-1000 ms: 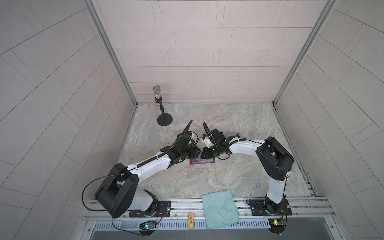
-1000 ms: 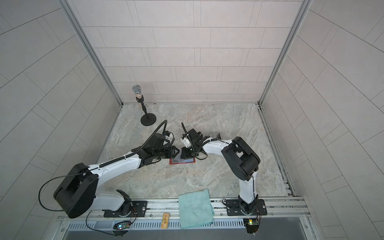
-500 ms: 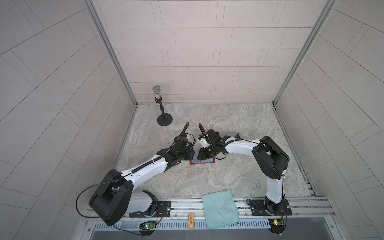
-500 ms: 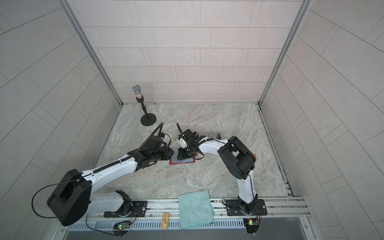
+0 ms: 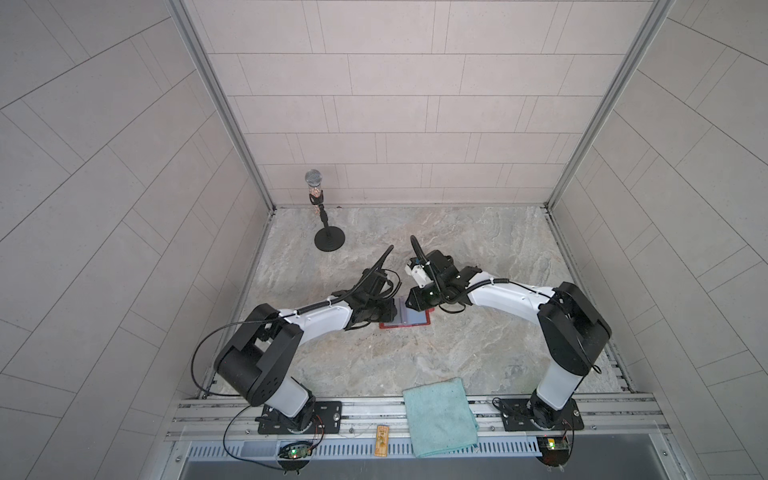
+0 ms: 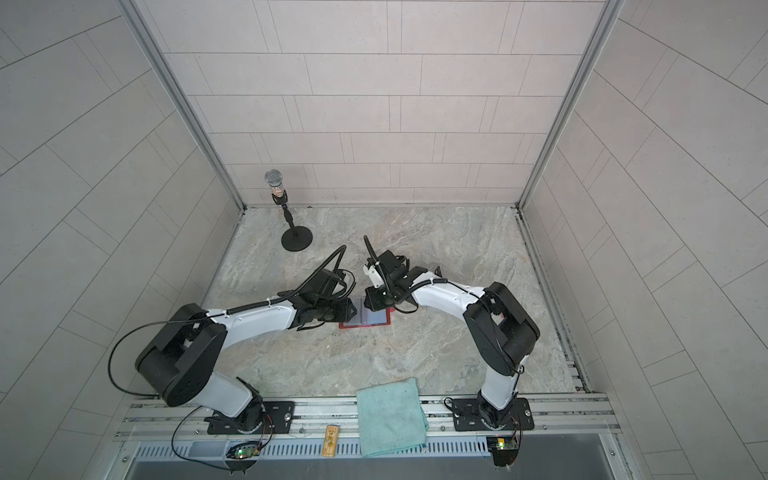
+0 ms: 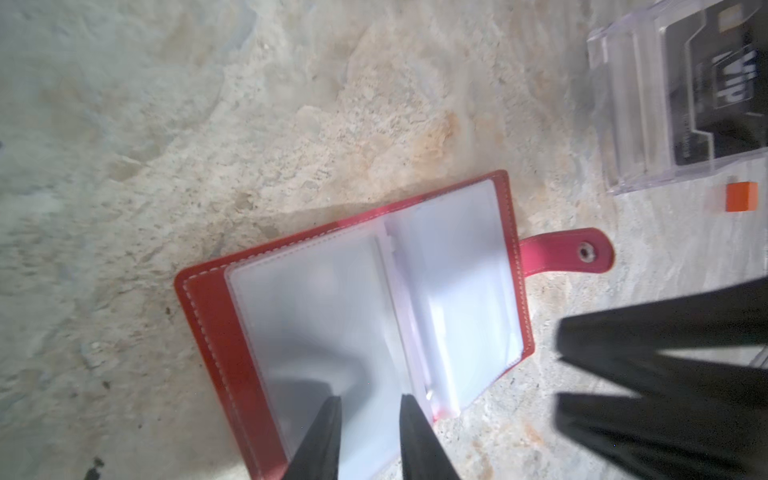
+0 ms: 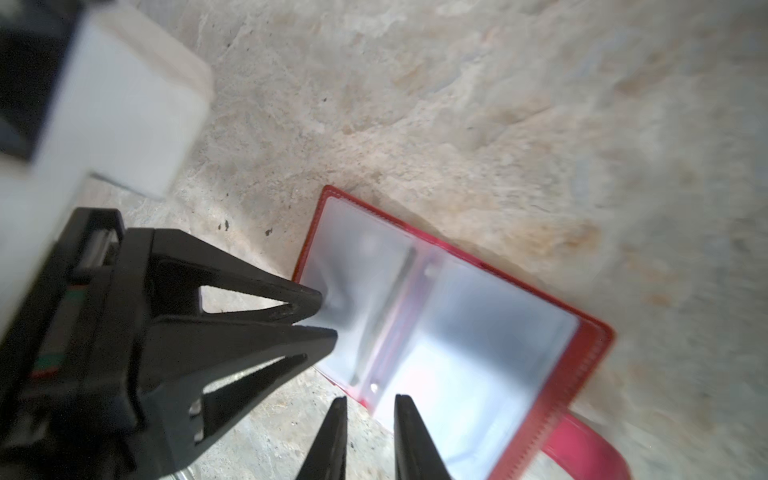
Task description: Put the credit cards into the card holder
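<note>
Left claw (image 7: 370,399) narrowly parted, empty, at likely limp, slick clear sleeves (image 7: 324,316) of red leather-look card holder (image 7: 208,324); right claw (image 8: 372,399) likewise; pinch sleeve edge.

Red stitched leather-look card holder (image 7: 216,332) with glossy clear plastic sleeves (image 7: 324,316) on matt mottled stone-look tabletop (image 7: 208,124)

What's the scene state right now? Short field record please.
card holder: open flat on table, snap tab out
sleeves: facing up, glare, contents unclear
black card: in clear box, apart from holder
left gripper: slightly open, tips over one sleeve page
right gripper: slightly open, beside holder, holding nothing
</note>
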Tool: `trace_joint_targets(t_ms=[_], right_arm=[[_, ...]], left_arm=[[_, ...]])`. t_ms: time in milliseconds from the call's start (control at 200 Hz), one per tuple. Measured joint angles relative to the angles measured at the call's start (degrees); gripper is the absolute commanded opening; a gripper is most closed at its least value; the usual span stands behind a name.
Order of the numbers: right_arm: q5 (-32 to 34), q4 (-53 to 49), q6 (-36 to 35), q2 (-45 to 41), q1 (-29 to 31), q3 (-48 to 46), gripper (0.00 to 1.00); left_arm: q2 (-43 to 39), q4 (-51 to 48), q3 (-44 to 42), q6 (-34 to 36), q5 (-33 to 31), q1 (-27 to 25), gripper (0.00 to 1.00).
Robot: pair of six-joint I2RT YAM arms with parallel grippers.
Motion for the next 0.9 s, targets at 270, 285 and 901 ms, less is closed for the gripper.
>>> trace_joint_targets(t_ms=[270, 285, 901], right_arm=[[5.8, -7.3, -3.7, -8.3, -10.5, -2.1, 0.24], [6.0, -7.7, -4.0, -8.8, -11.3, -2.1, 0.24], [5.3, -15.7, -12.4, -7.8, -33.6, -0.3, 0.45]], left_arm=[[0.4, -1.7, 3.2, 0.7, 0.5, 0.0, 0.35], [0.4, -1.9, 3.8, 0.8, 0.7, 0.0, 0.35], [27.3, -12.2, 45.9, 0.2, 6.0, -6.6, 0.54]])
